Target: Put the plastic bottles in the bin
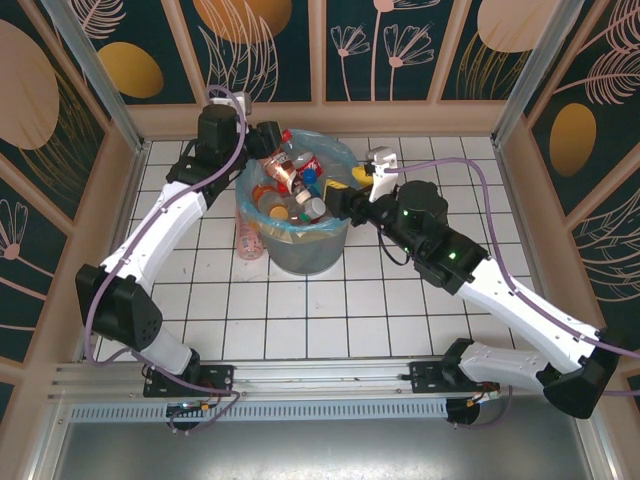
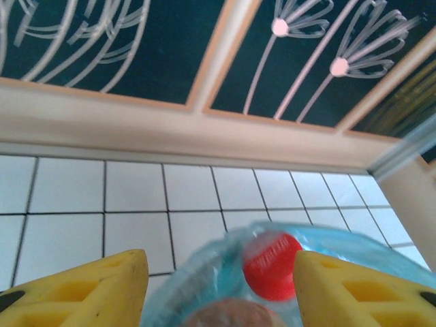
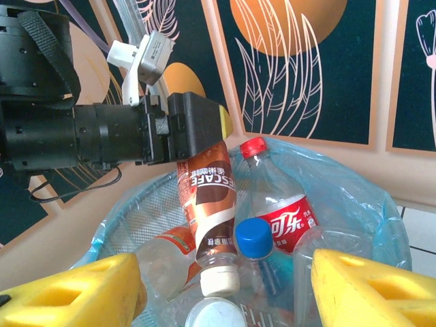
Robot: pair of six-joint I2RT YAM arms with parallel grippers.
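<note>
The bin [image 1: 312,256], grey mesh lined with a light-blue bag, stands mid-floor, heaped with plastic bottles. My left gripper [image 1: 268,150] hangs over its far-left rim, shut on the base of a brown-labelled bottle [image 3: 211,197] that points cap-down into the heap. From the left wrist, that bottle's base [image 2: 231,315] sits between the yellow fingers [image 2: 102,289], with a red cap [image 2: 272,267] beyond. My right gripper [image 1: 342,194] hovers at the bin's right rim, open, nothing between its fingers [image 3: 368,293]. A red-labelled cola bottle [image 3: 285,212] and a blue cap [image 3: 254,238] lie below.
One pink-labelled bottle [image 1: 250,238] stands on the white tiles against the bin's left side. Patterned wall panels [image 1: 400,45] close off the back and both sides. Open tiled floor [image 1: 330,320] lies between the bin and the arm bases.
</note>
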